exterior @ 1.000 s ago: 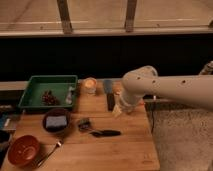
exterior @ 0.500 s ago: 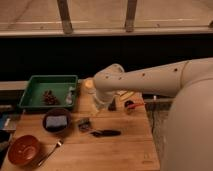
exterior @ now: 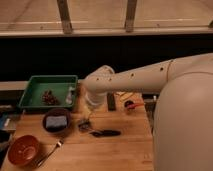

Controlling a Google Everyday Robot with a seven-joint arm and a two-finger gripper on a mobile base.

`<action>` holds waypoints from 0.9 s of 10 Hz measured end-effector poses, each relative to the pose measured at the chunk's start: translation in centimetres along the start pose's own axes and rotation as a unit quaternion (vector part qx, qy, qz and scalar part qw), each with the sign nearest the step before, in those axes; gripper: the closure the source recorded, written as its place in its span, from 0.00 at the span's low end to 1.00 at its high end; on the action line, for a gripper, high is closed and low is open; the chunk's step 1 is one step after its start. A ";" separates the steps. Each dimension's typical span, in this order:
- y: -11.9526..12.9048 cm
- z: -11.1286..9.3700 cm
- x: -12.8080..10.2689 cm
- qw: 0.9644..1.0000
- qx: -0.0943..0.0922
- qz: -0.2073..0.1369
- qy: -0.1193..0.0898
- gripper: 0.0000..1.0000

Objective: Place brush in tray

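Gripper [exterior: 85, 123] — low, beside brush [exterior: 107, 133]

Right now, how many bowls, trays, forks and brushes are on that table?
Bowls: 2 (dark bowl, red-brown bowl)
Trays: 1 (green tray)
Fork: 1
Brush: 1
Total: 5
End effector: hovering by the brush's bristle end.

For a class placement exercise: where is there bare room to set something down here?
Bare wood: the table's front, between the fork and the robot's body, below the brush. The tray's left end is bare. Crowded: dark bowl, and around the gripper hanging between tray and brush.
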 end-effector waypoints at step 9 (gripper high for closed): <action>2.8 6.6 4.0 0.995 -0.061 0.035 0.070 0.47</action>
